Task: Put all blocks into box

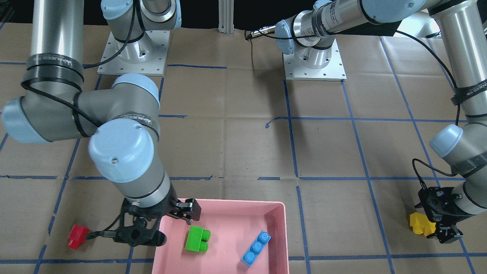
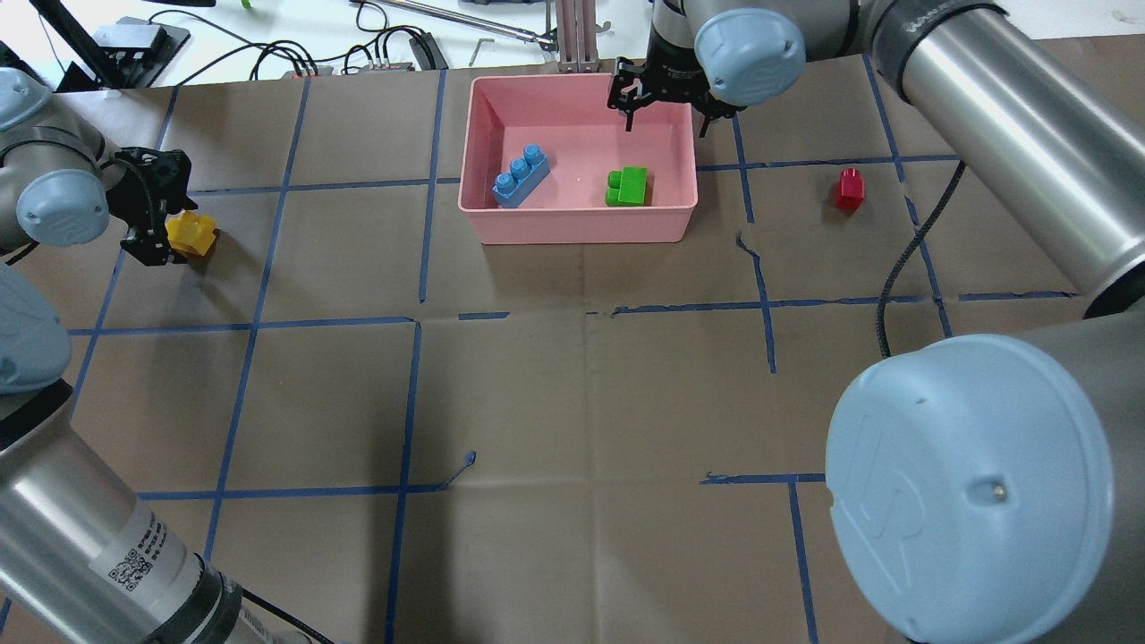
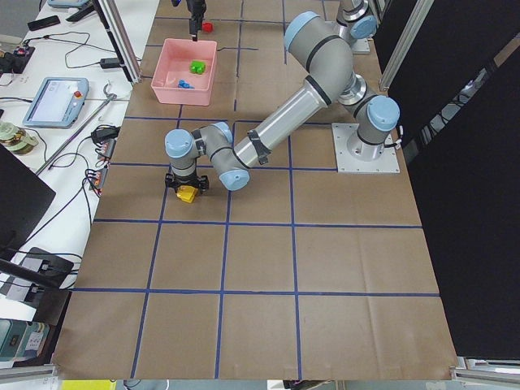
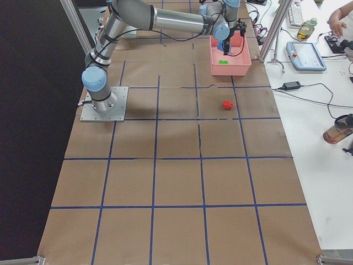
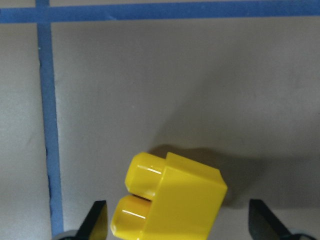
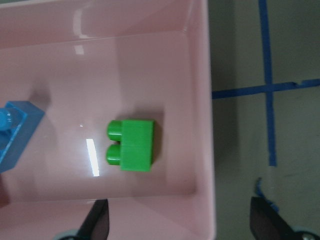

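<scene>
The pink box [image 2: 577, 228] holds the green brick [image 2: 629, 186] and the long blue brick [image 2: 521, 176]. They also show in the right wrist view, green [image 6: 132, 144] and blue [image 6: 12, 132]. My right gripper [image 2: 666, 112] is open and empty above the box's far right corner, one finger over the box, one outside its wall [image 6: 202, 100]. The red brick [image 2: 849, 189] lies on the table to the right of the box. My left gripper [image 2: 165, 215] is open, low at the far left, its fingers on either side of the yellow brick [image 5: 170, 200], not touching it.
The table is brown paper with a grid of blue tape lines [image 2: 420, 322]. Cables and tools [image 2: 394, 49] lie beyond the far edge behind the box. The right arm's elbow [image 2: 966, 483] looms large at the near right of the overhead view.
</scene>
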Controlling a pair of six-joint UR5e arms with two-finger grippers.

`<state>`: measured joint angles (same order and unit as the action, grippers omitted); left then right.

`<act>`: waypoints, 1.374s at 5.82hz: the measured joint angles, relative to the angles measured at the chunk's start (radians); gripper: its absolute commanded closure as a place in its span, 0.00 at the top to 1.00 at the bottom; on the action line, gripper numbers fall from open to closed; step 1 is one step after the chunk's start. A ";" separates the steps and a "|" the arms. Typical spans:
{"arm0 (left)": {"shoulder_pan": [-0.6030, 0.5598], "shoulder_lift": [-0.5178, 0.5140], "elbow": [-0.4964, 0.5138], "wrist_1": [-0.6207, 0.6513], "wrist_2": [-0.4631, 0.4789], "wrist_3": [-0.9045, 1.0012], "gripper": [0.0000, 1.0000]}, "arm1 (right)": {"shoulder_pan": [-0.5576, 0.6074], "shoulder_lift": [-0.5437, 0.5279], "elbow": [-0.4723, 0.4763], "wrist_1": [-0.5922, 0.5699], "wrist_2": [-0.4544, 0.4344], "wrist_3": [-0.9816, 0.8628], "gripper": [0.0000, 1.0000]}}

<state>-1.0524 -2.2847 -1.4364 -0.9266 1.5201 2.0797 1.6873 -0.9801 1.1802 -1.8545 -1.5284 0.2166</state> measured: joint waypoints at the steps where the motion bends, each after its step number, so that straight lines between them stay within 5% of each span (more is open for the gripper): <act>1: 0.000 -0.008 0.001 0.000 -0.002 -0.001 0.58 | -0.080 -0.016 0.003 0.045 -0.004 -0.112 1.00; 3: 0.001 -0.009 0.002 0.001 -0.005 -0.011 0.22 | -0.220 0.002 0.013 0.050 -0.007 -0.305 1.00; 6: -0.009 0.022 0.004 -0.026 -0.023 -0.095 0.03 | -0.325 0.156 0.007 -0.021 -0.006 -0.302 0.99; 8: -0.044 0.076 0.006 -0.107 -0.023 -0.177 0.01 | -0.329 0.203 0.013 -0.062 -0.012 -0.266 0.60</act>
<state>-1.0960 -2.2090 -1.4307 -1.0335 1.4976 1.9023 1.3580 -0.7769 1.1934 -1.9166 -1.5402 -0.0492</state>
